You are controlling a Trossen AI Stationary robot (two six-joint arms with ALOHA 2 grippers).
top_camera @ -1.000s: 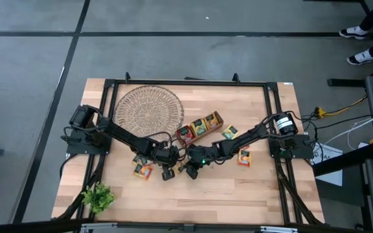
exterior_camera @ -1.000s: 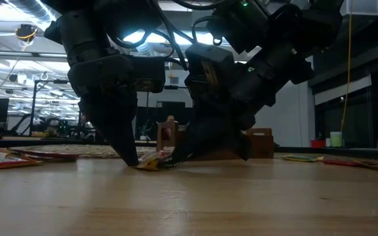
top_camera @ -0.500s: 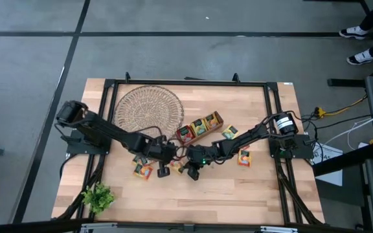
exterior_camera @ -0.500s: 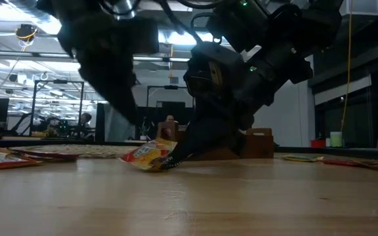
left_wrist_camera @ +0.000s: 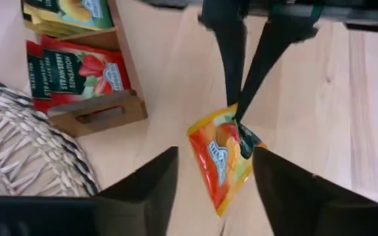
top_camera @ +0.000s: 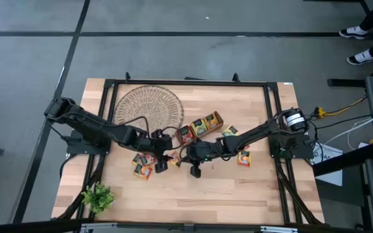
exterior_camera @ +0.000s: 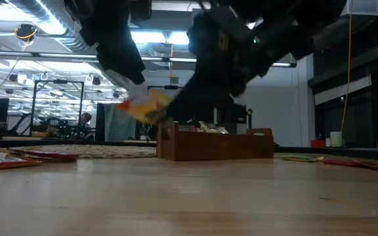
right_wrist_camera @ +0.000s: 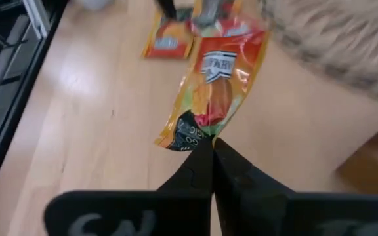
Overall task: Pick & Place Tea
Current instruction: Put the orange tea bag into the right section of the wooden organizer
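One orange sachet (left_wrist_camera: pixel 223 159) in right gripper (right_wrist_camera: pixel 205 145)

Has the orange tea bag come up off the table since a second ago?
Yes. The orange tea bag was lying on the table; now it hangs from the shut right hand, above the top of the wooden tray.

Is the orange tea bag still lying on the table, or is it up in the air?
Up in the air: the orange tea bag hangs above the table, pinched at one corner by the right gripper.
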